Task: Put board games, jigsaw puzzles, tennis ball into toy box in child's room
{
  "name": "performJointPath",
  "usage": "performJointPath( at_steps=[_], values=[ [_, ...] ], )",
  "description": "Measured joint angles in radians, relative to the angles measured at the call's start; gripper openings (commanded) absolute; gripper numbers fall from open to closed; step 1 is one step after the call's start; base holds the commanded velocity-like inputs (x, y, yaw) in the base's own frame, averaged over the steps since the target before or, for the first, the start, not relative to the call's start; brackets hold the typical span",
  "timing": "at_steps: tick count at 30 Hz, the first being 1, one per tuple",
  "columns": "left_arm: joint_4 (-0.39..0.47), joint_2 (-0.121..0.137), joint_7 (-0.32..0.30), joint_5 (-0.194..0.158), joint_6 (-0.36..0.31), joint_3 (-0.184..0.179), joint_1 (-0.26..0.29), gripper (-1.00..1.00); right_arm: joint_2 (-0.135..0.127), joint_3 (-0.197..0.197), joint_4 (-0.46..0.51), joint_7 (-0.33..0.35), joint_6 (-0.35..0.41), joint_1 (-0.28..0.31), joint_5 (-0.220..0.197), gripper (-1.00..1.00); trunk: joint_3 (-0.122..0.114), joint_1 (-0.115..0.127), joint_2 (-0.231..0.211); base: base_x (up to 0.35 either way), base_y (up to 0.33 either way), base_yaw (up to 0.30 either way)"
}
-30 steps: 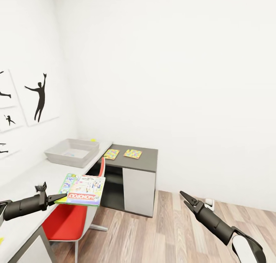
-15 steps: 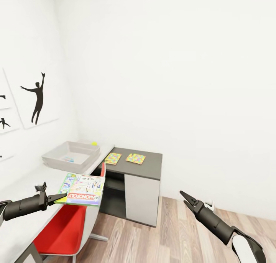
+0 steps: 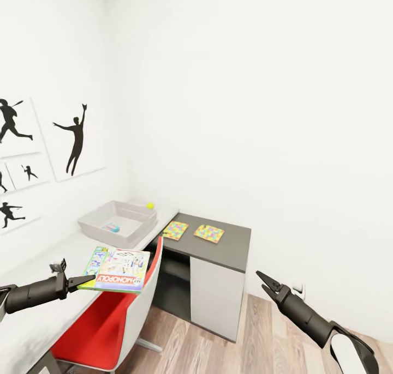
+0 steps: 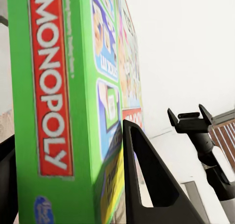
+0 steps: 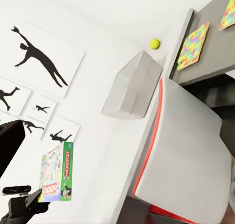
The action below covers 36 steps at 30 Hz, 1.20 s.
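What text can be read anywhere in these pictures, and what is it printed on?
"MONOPOLY": white letters on a red band, on the edge of the board game held in the left gripper; it also reads on the box face in the head view.
Smaller print beside that logo and on the cover panels: too small or blurred to read.
Wall pictures: baseball player silhouettes, no words.

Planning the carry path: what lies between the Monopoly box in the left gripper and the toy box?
In the head view, bare pale table top lies between the Monopoly box and the toy box; the red chair sits beside that stretch.

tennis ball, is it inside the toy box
No, the tennis ball sits on the table just beyond the toy box rim.
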<state>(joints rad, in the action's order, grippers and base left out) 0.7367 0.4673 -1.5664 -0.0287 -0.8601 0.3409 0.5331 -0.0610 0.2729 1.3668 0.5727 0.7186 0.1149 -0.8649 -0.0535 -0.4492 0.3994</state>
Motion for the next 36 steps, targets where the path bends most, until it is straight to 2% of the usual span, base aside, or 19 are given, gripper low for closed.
performJointPath(
  at_steps=[8,20,27,31,36],
  values=[
    [0.0,-0.001,0.0,0.0,0.0,-0.001,0.0,-1.0,0.0,0.0,0.0,0.0,0.0,0.0,0.0,1.0,0.0,0.0,0.0,0.241,-0.181,0.224],
    [0.0,-0.001,0.0,0.002,0.0,-0.001,0.0,-1.0,0.001,0.0,0.015,0.0,0.001,0.0,-0.001,1.0,0.007,0.0,0.0,0.23,-0.067,0.014],
    [0.0,0.0,0.0,0.001,0.0,0.001,0.0,-1.0,-0.001,0.001,0.022,0.004,0.004,0.0,-0.001,1.0,0.017,0.0,0.0,0.065,-0.002,0.0],
    [0.0,0.001,0.0,0.001,0.001,0.002,-0.001,-1.0,-0.003,0.003,0.102,0.008,0.018,0.002,-0.002,1.0,0.024,0.0,0.0,0.009,0.0,0.0],
    [0.0,0.002,0.0,0.001,0.001,0.003,-0.001,-1.0,-0.02,0.019,0.192,0.017,0.102,-0.003,-0.006,1.0,0.032,0.0,0.0,0.002,0.0,0.0]
  ],
)
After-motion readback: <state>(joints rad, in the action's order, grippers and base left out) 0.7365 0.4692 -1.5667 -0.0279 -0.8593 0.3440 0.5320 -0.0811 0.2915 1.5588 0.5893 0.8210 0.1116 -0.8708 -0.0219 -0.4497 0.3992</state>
